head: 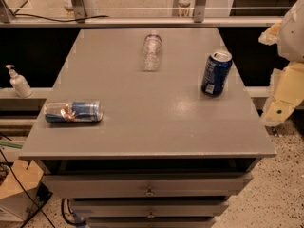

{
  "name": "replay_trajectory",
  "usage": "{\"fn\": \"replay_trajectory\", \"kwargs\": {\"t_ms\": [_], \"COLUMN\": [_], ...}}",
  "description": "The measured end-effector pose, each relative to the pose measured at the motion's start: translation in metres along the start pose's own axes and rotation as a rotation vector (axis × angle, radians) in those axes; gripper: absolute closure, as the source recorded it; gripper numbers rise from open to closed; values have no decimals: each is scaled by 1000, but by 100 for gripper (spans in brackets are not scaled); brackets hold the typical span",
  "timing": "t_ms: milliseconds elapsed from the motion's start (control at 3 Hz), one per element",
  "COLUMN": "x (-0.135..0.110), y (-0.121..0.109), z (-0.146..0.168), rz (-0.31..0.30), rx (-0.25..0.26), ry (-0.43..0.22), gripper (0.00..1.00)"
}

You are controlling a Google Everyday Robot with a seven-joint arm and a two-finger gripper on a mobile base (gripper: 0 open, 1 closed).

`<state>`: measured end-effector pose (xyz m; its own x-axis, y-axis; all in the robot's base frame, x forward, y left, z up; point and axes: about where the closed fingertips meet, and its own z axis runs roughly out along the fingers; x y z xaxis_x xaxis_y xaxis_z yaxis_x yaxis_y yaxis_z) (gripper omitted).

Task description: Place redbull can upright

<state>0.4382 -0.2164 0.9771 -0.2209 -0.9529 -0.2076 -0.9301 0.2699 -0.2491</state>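
The redbull can (73, 112) lies on its side near the left edge of the grey cabinet top (156, 127), its long axis running left to right; a reddish mark shows at mid-body. My gripper (279, 106) hangs at the right edge of the view, beside and just past the cabinet's right edge, with the cream-coloured arm (292, 32) above it. It is far from the redbull can and holds nothing that I can see.
A wider dark-blue soda can (216, 73) stands upright near the right edge. A clear plastic bottle (152, 51) lies at the back centre. A pump bottle (18, 82) stands on a ledge to the left. Drawers (149, 186) sit below the top.
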Motion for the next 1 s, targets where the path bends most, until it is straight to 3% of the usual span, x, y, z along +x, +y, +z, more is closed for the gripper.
{"fn": "replay_trajectory", "kwargs": {"t_ms": [333, 667, 1000], "x": [0, -18, -63], "y": [0, -5, -5], "z": [0, -3, -2], "rz": [0, -50, -133], "rx": [0, 8, 9], "ry": [0, -2, -9], "gripper": [0, 0, 0]}}
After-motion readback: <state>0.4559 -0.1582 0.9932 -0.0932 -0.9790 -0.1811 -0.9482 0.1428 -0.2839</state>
